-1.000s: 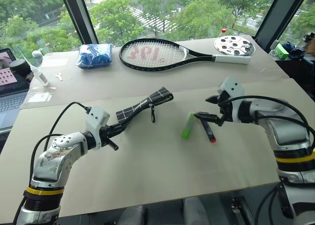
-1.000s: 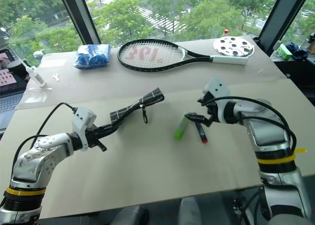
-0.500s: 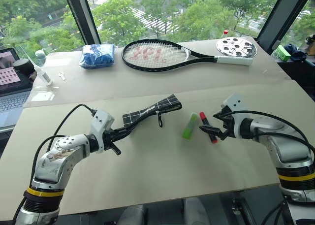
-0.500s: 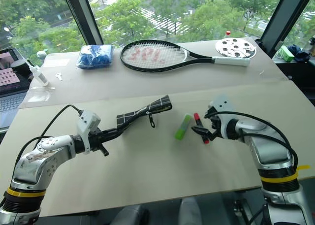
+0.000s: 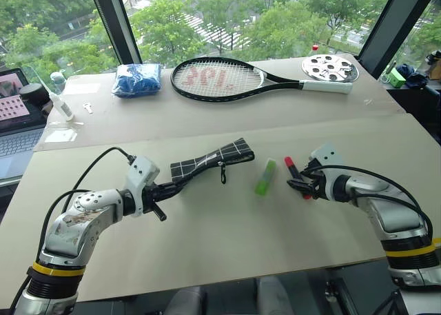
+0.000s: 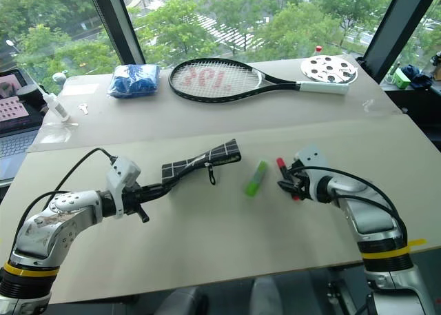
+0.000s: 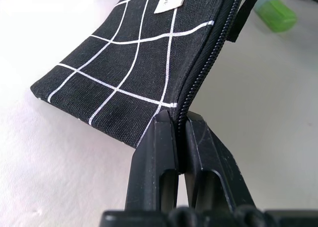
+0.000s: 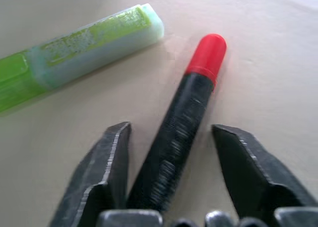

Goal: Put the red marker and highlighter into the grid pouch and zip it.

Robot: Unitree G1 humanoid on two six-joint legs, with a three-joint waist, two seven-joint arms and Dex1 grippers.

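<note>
- Right gripper (image 8: 171,187) is down at the table with its fingers (image 8: 107,172) spread either side of the red marker (image 8: 191,115). Gaps show on both sides, so it straddles the barrel and isn't squeezing it yet.
- Marker lies flat, red cap pointing to about 11 o'clock from the gripper. My guess is the gripper lined up along it so the jaws close across the thin body.
- Highlighter (image 5: 264,176) sits just beside the marker, at roughly 9 o'clock from it, not touching. Close enough that a sloppy pinch could nudge it.
- Left gripper (image 7: 180,132) is clamped tight on the grid pouch (image 5: 212,159) at one end by the zipper, holding it off the table (image 5: 220,260) with the zip edge up, probably to keep the mouth steady for loading.
- Pouch is at 9 o'clock from the highlighter, strap dangling. Can't tell whether the zip is open.
- Far off at 12 o'clock: tennis racket (image 5: 227,78), blue cloth bundle (image 5: 135,78), round perforated disc (image 5: 329,66). Laptop (image 5: 15,122) at 10. None of it blocks anything.
</note>
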